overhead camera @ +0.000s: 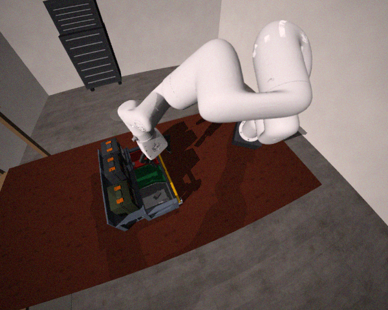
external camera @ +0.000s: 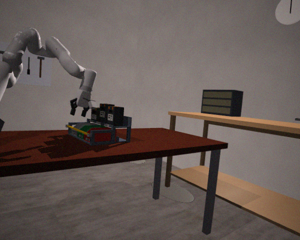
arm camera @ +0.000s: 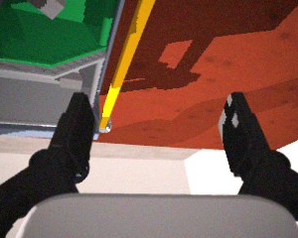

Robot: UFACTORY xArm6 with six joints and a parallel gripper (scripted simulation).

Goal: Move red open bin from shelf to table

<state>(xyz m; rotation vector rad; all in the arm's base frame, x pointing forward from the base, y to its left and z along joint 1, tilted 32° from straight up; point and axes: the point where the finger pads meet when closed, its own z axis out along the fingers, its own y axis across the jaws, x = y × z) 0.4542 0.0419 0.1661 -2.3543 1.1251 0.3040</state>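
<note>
A small grey shelf [overhead camera: 134, 186] stands on the dark red table top. Its lower sloped row holds the red bin [external camera: 102, 135], a green bin [overhead camera: 150, 175] and a grey bin [overhead camera: 156, 198] behind a yellow front bar [overhead camera: 169, 178]. In the top view only a sliver of the red bin [overhead camera: 143, 163] shows under my wrist. My gripper [external camera: 77, 111] is open and empty. It hovers above the shelf's front edge. In the wrist view the open fingers straddle the end of the yellow bar [arm camera: 126, 59], with the green bin [arm camera: 45, 35] at the upper left. The red bin is out of that view.
Dark bins with orange labels [overhead camera: 112, 160] fill the shelf's upper row. A wooden bench [external camera: 238, 121] with a drawer unit [external camera: 221, 102] stands to the right of the table. A black drawer cabinet [overhead camera: 83, 43] stands by the far wall.
</note>
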